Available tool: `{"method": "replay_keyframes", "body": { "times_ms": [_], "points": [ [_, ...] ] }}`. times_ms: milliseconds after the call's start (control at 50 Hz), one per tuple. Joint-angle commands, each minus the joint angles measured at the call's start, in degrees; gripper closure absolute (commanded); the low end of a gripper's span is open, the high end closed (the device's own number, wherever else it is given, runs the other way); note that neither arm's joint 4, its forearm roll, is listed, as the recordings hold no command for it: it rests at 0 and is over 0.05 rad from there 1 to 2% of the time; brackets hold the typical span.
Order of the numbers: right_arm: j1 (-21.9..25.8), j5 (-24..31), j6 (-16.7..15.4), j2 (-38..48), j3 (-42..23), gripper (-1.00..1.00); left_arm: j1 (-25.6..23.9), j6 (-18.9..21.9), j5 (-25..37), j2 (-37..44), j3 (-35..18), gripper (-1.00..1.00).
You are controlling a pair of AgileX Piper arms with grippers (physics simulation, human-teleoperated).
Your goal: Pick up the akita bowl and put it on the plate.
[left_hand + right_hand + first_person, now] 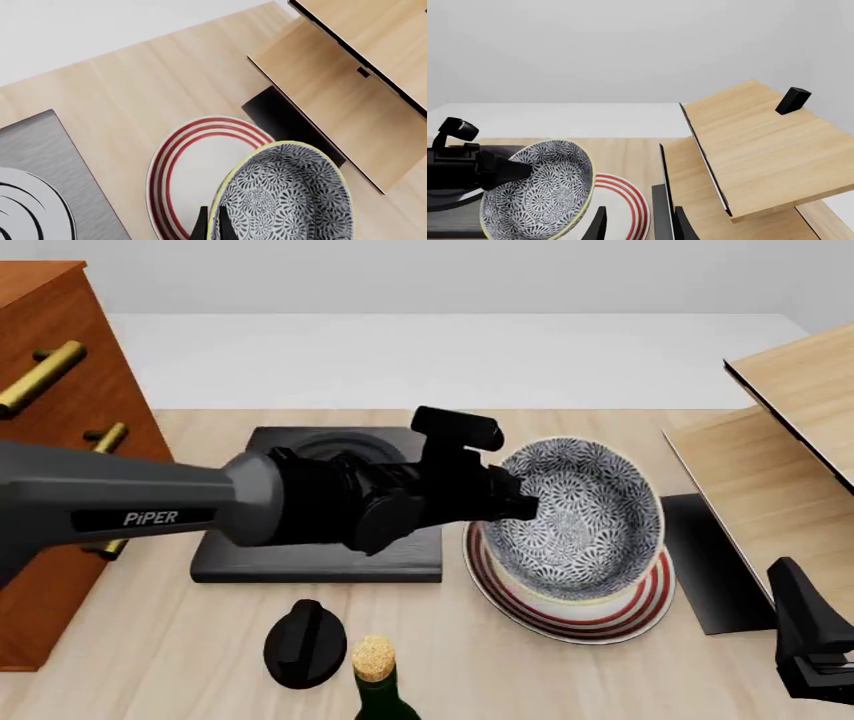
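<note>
Left claw point(523, 502) on akita bowl point(574, 520) rim

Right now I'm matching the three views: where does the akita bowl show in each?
Front view: akita bowl right of centre, tilted over the plate, left pincer on its rim.
Left wrist view: bowl at the lower edge.
Right wrist view: bowl lower left.
Shared landmark: the red-ringed plate.

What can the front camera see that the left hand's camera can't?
Only the front view shows the wooden drawer chest, the black knob, the corked bottle and the left arm. Both views show the left hand pinching the bowl's rim. Both show the akita bowl, tilted over the plate, and the black slab.
</note>
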Motion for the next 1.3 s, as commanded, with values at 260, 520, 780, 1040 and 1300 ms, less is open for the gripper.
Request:
{"method": "replay_keyframes", "body": {
  "times_ms": [260,520,780,1040,1300],
  "points": [
    [0.01,0.0,-0.01,-0.02,0.0,-1.0,-0.89,0.95,0.53,3.65,-2.8,1.0],
    [0.0,0.0,0.01,0.02,0.0,-1.0,-1.19,0.63,-0.61,5.33,-2.96,1.0],
    [0.0,0.0,0.01,0.01,0.0,-1.0,-1.06,0.52,-2.12,7.29,-3.34,1.0],
    [0.01,0.0,-0.01,0.01,0.0,-1.0,-1.46,-1.21,-3.5,8.81,-2.83,1.0],
    [0.0,0.0,0.0,0.0,0.0,-1.0,-1.37,-1.37,-4.23,9.2,-2.47,1.0]
  ]
}}
